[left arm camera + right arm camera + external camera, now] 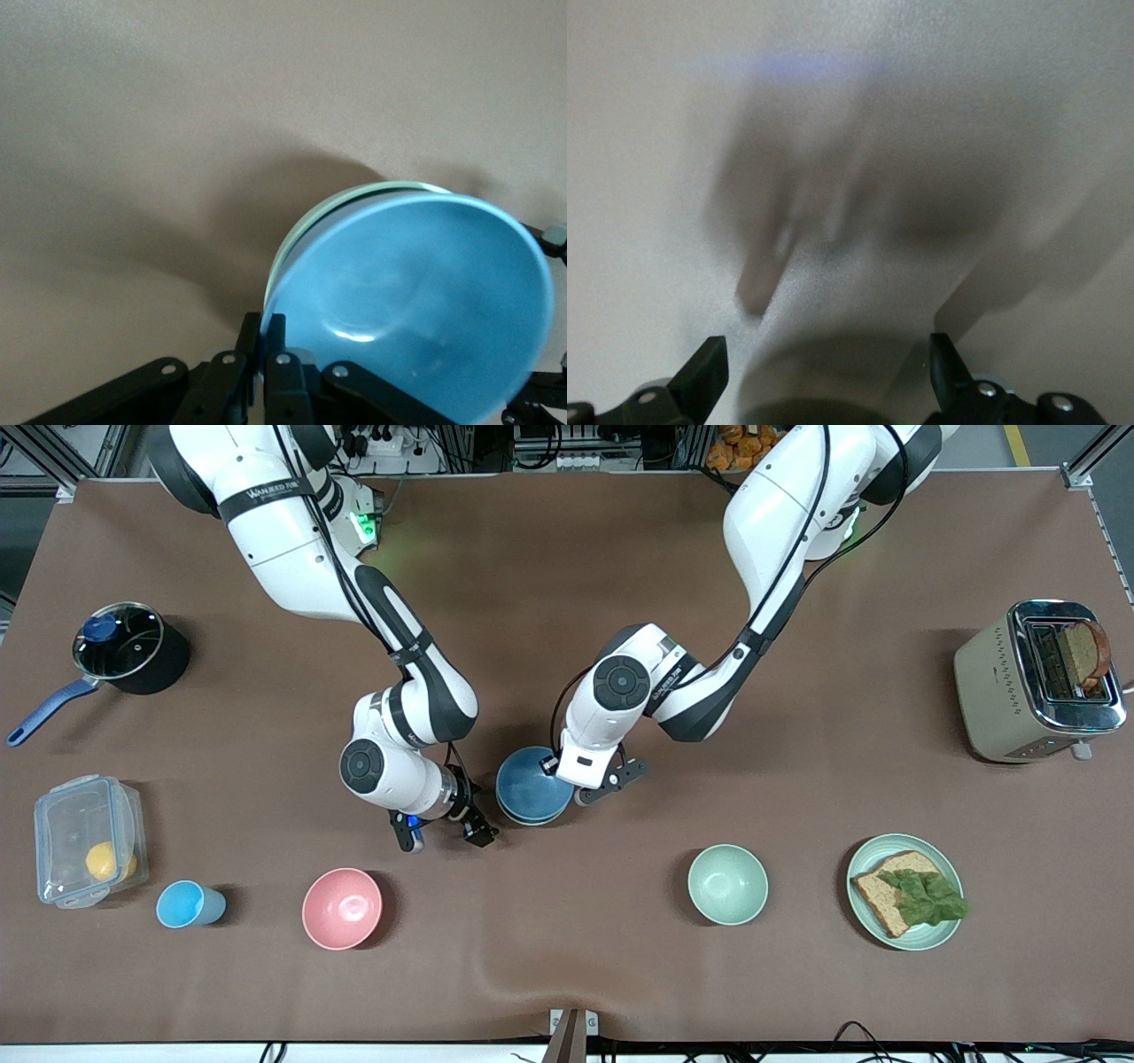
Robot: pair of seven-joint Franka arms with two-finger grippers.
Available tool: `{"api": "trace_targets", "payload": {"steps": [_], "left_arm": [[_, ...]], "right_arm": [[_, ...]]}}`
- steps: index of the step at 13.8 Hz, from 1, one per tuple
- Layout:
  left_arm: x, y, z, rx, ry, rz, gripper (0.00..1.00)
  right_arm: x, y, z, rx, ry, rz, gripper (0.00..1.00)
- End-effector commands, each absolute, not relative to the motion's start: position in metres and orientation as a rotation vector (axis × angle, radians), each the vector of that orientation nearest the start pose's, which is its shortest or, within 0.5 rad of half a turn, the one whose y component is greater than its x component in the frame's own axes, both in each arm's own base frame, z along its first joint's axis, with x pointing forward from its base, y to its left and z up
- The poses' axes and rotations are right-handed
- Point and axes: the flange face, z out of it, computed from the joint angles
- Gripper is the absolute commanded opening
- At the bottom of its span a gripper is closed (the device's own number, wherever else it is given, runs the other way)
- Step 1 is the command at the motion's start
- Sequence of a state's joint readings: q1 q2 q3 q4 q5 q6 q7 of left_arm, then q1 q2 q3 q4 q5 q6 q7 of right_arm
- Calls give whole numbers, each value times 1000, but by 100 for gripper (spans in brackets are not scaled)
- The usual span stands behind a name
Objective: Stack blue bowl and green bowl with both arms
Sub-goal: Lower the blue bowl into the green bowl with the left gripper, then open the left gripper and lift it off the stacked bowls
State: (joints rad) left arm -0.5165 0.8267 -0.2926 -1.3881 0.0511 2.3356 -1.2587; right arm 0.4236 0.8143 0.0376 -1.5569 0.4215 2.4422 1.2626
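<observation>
Two bowls sit nested at the middle of the desk point(567, 558): the blue bowl point(530, 781) rests inside the green bowl point(306, 232), whose sage rim shows just around the blue one in the left wrist view. Going from the right arm's end of the desk to the left arm's end, a black pot point(128, 646), a clear box point(84, 837), a light-blue cup point(188, 904) and a pink bowl point(342, 908) come first. Next, the right end effector point(443, 834) hangs over bare desk just beside the stack, its fingers point(704, 372) spread wide and holding nothing. The left end effector point(567, 779) is pressed together on the blue bowl's rim, pinching it between its fingers point(275, 354). A pale mint bowl point(727, 884), a plate point(939, 939) with bread and a toaster point(1001, 691) follow.
</observation>
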Motion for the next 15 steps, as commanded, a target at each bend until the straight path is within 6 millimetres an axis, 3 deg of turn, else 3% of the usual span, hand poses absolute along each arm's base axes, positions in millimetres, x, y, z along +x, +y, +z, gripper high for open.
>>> {"api": "trace_targets", "payload": {"steps": [1, 2, 3, 4, 7, 11, 13, 15], "left_arm": [[552, -514, 247, -3249, -909, 81, 40], [552, -514, 249, -3250, -911, 82, 58], [552, -514, 252, -3246, -932, 77, 90], [552, -515, 257, -3245, -939, 64, 100], [569, -497, 305, -3259, -975, -37, 100], [606, -418, 397, -3130, -962, -239, 100], [621, -365, 433, -3115, -815, -221, 100], [622, -326, 453, -3077, -689, -143, 100]], "right_arm": [[642, 308, 174, -2389, 1567, 278, 100], [642, 308, 174, -2388, 1569, 280, 100], [642, 309, 175, -2389, 1567, 279, 100], [639, 317, 176, -2392, 1555, 279, 100], [636, 323, 175, -2388, 1559, 279, 100], [636, 325, 178, -2409, 1538, 261, 100], [641, 317, 193, -2557, 1366, 160, 100], [652, 302, 221, -2577, 1327, 107, 100]]}}
